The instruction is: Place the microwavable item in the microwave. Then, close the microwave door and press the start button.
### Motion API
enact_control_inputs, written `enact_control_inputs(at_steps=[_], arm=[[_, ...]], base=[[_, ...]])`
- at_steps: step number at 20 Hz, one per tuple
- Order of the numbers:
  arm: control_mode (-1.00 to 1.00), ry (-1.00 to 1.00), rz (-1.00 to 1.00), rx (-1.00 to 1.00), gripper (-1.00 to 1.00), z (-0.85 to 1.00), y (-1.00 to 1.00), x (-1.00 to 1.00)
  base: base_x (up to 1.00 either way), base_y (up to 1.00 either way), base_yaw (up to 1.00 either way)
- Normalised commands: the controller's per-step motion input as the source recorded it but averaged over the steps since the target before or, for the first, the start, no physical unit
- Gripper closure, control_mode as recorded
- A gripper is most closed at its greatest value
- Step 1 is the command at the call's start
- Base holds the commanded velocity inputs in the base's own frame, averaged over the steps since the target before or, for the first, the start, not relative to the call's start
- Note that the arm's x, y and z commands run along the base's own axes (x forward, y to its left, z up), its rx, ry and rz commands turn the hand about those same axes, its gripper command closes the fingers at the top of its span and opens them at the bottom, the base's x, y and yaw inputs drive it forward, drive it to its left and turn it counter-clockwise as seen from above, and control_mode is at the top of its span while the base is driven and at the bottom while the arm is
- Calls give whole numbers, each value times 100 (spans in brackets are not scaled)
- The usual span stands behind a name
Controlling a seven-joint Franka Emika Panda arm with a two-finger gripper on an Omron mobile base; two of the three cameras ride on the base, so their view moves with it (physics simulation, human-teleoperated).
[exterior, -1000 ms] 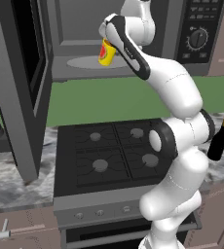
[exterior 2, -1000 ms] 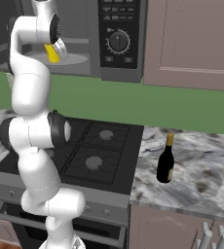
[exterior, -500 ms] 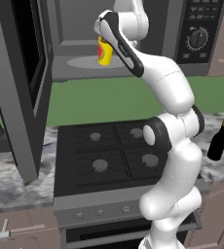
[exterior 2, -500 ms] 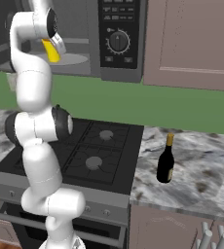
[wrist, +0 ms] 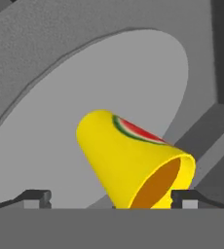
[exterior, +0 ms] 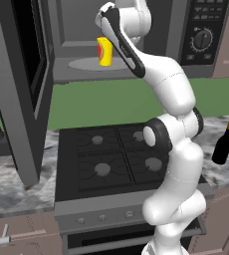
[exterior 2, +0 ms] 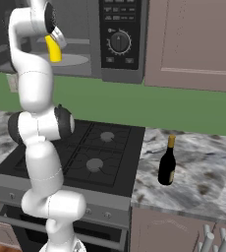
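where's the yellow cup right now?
The yellow cup sits inside the open microwave, over the round grey turntable plate. In the hand view it lies between the gripper fingertips; whether it touches the plate can't be told.

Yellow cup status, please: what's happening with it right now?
Cup between the fingers, not gripped. Over the turntable inside the microwave. Door open, nothing in the way.

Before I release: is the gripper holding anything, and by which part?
No, the gripper is open and the yellow cup is not held.
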Motion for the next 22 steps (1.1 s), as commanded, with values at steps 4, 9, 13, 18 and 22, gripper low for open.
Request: enact_control_inputs(at_steps=[4, 9, 13, 18, 22], arm=[[-100, -18, 0, -4, -100, 7, 0, -4], [-100, -26, 0, -6, -100, -11, 0, -65], [-100, -24, 0, -11, -100, -76, 1, -100], [-100, -16, 0, -19, -100, -100, -1, -95], [-100, -6, 1, -20, -100, -100, -12, -69]], base=[[0, 0, 0], [0, 0, 0], [0, 0, 0], [0, 0, 0], [0, 0, 0]])
